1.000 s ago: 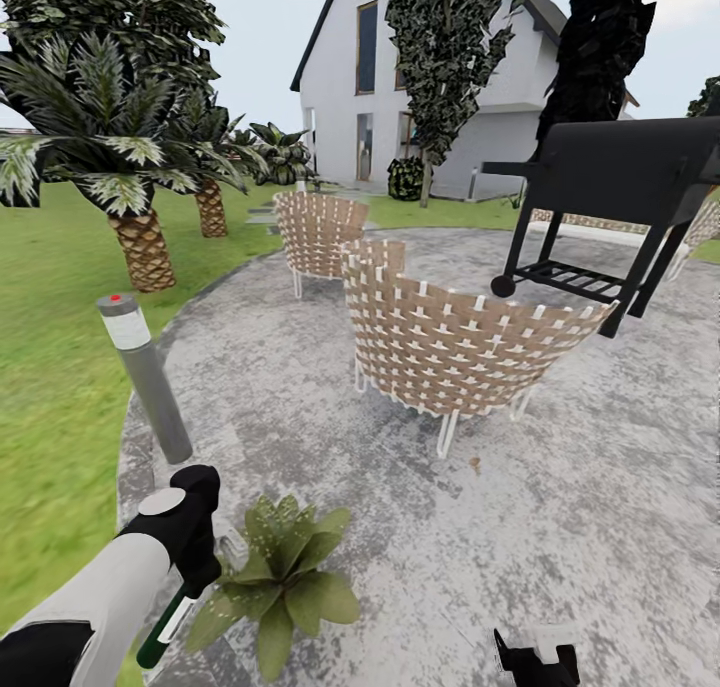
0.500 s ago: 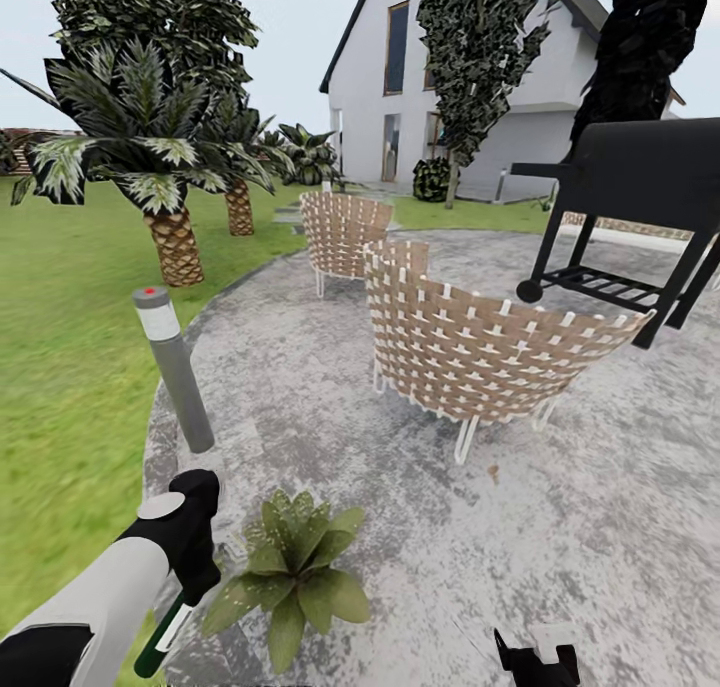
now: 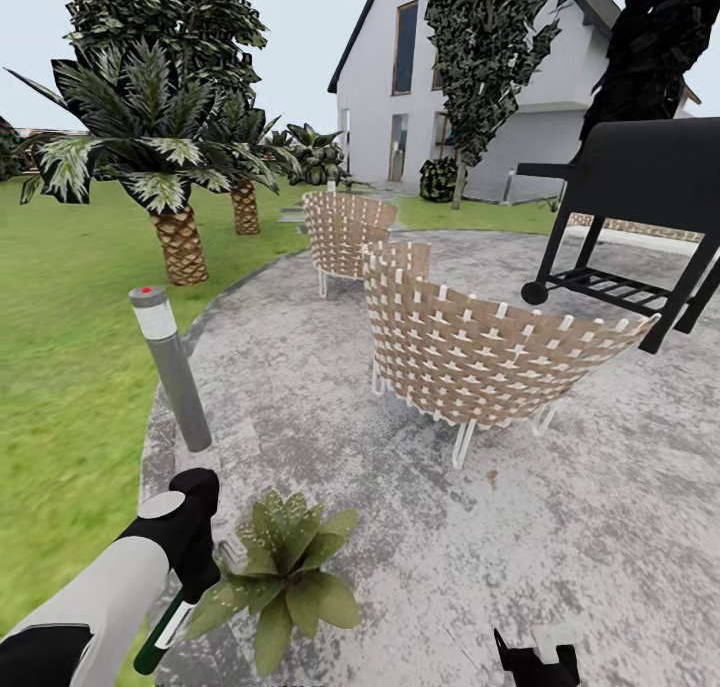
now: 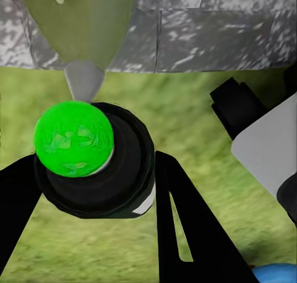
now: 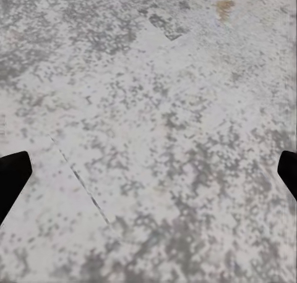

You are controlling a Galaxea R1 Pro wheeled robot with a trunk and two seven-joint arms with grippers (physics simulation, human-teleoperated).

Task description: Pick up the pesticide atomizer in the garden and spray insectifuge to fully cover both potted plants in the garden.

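Left fingers (image 4: 12, 209) clamped round slim glossy green pesticide atomizer (image 3: 166, 627) — right fingers (image 5: 12, 175) spread over mottled paving (image 5: 161, 135).

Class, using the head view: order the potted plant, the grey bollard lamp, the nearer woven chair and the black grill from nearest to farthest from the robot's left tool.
1. Potted plant, just beside the left tool.
2. Bollard lamp, at the paving's edge.
3. Nearer woven chair, mid-paving.
4. Black grill, far right.

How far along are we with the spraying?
Pickup looks done: the left end effector holds the atomizer, right beside one potted plant at the paving's edge. Spray is visible, and coverage is partial so far. The right end effector hangs open over bare paving. A second plant remains to be reached.
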